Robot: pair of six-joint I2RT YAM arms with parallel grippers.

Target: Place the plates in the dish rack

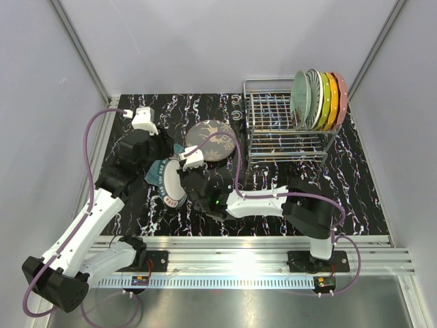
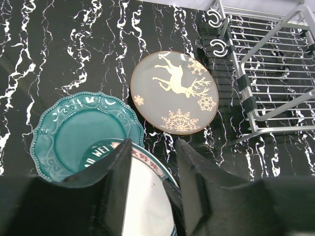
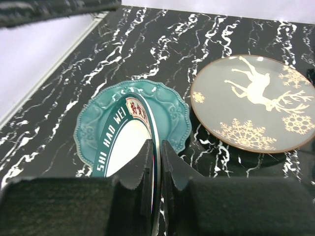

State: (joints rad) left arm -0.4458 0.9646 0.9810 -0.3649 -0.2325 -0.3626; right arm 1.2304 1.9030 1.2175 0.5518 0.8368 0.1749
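Note:
A white plate with a teal lettered rim (image 3: 123, 142) stands tilted on edge, and my right gripper (image 3: 157, 145) is shut on its rim. It leans over a teal scalloped plate (image 2: 74, 132) lying flat on the table. My left gripper (image 2: 153, 147) is open and near the same lettered plate (image 2: 147, 196), with nothing between its fingers. A dark plate with a pale deer motif (image 1: 212, 140) lies flat just beyond. The dish rack (image 1: 287, 126) stands at the back right, with several plates (image 1: 319, 99) upright at its right end.
The black marbled table (image 1: 287, 174) ends in white walls at the back and both sides. Two hooks (image 2: 216, 46) hang on the rack's left end. Both arms meet close together at centre left. My left arm (image 3: 49, 10) shows at the top of the right wrist view.

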